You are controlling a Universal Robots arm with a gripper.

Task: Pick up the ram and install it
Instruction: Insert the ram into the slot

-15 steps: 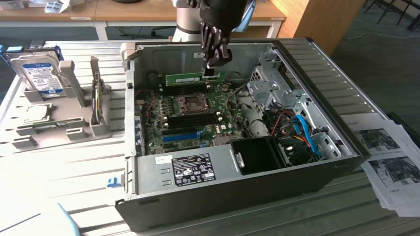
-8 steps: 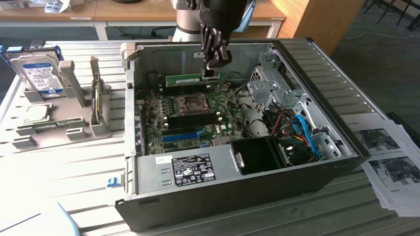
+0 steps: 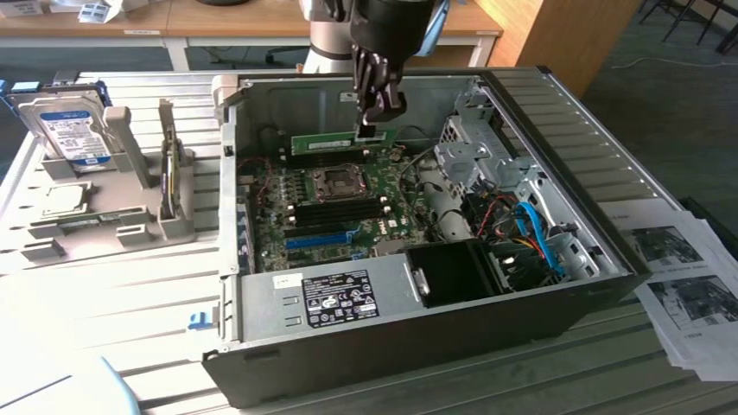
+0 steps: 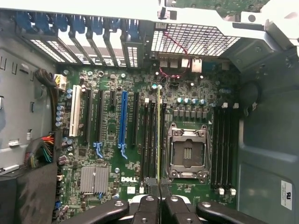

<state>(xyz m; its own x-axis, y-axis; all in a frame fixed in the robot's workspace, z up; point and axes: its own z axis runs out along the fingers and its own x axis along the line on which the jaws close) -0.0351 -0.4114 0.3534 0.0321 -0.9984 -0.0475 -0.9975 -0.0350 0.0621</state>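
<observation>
Since seating needs alignment, my pincer is clamped on the ram, held edge-down over the mobo & parallel w/ the black mem slots.

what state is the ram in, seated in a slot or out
Out: the ram hangs from the shut pincer above the motherboard, not seated in a slot.

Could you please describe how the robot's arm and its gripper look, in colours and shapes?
The arm is a round silver-grey tube with a blue cap at a joint. The gripper is black, with a bulky body and jointed fingers. In the wrist view the finger links are black bars joined by round silver pins.
</observation>
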